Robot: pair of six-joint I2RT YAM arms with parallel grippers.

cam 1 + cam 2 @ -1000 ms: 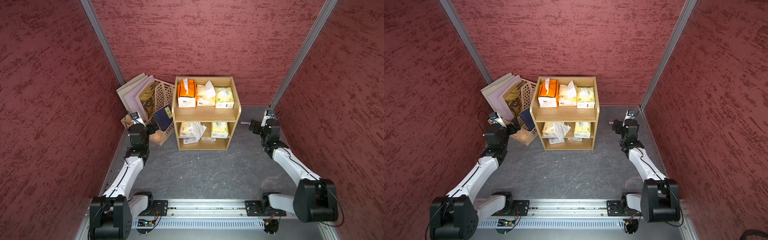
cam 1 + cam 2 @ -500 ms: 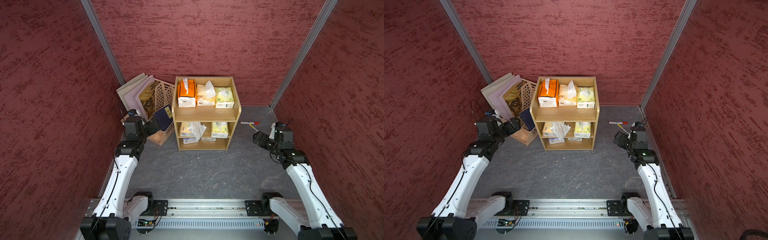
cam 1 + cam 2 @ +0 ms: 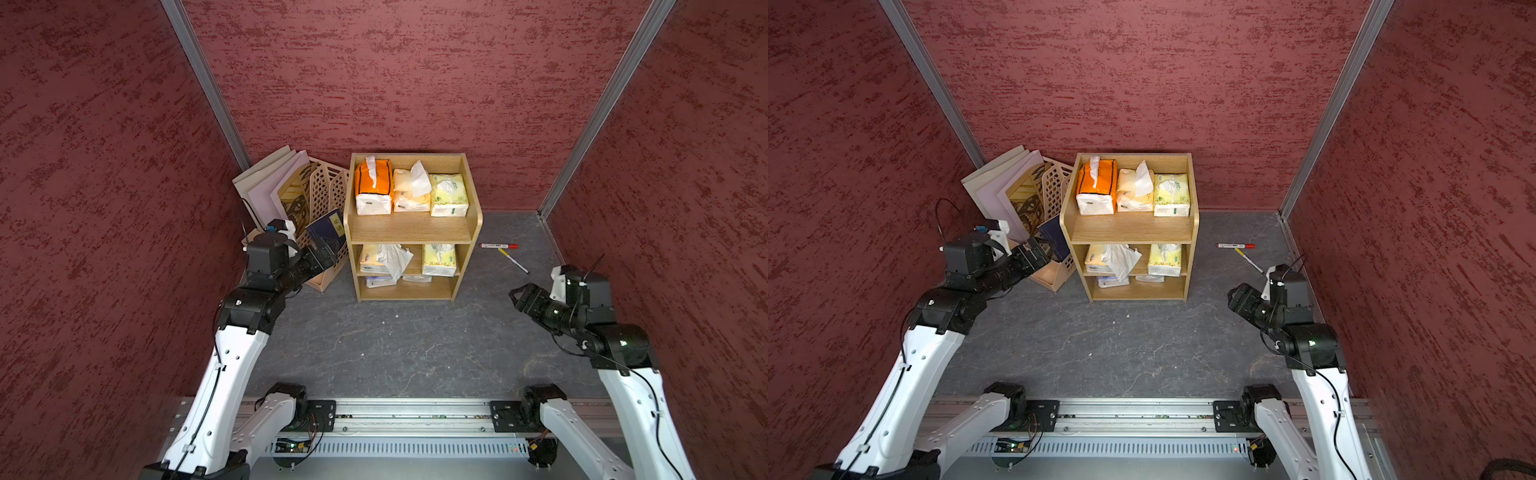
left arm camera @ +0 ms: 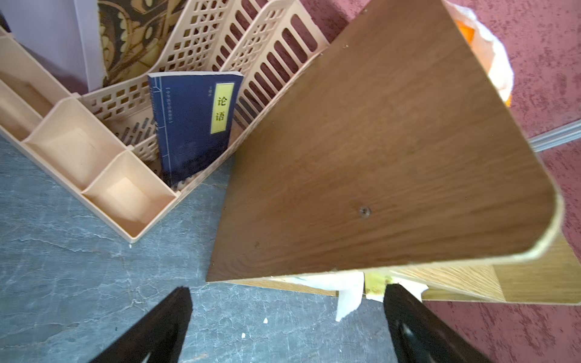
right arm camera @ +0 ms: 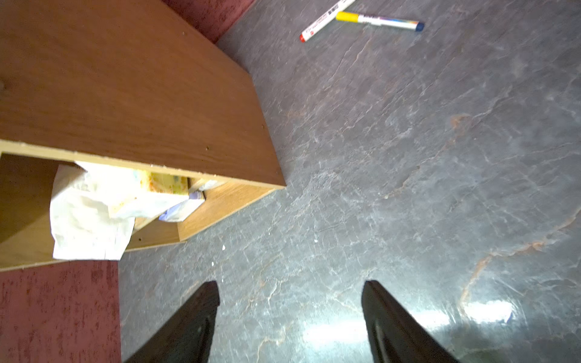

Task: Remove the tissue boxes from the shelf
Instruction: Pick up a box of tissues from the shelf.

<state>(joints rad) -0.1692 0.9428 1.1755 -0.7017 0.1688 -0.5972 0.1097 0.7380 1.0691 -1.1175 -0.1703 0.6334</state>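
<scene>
The wooden shelf (image 3: 411, 228) stands against the back wall on the grey tabletop (image 3: 395, 340), and every tissue pack is on it. On the top tier three packs sit side by side, touching: an orange-and-white tissue pack (image 3: 372, 187), a cream tissue pack (image 3: 409, 193) and a pale yellow-green tissue pack (image 3: 449, 195) (the first two with white tissue poking up). On the middle tier lie a yellow tissue pack (image 3: 370, 257) with a crumpled tissue hanging over its front, and another pale yellow tissue pack (image 3: 439, 259). A bluish-white tissue pack (image 3: 380, 281) peeks out on the bottom tier.

The left gripper (image 3: 326, 253) hangs just beside the shelf's left side panel, in front of the beige lattice file holder (image 3: 320, 191), where a dark blue book (image 4: 195, 125) leans. In the left wrist view its fingers (image 4: 169, 317) are spread wide with nothing between them.

The right gripper (image 3: 519, 297) hovers above the tabletop, well apart from the shelf's right side, near a red-capped marker (image 3: 498, 246) and a yellow-capped pen (image 3: 513, 259). Its fingers (image 5: 195, 317) are also parted and hold nothing.
</scene>
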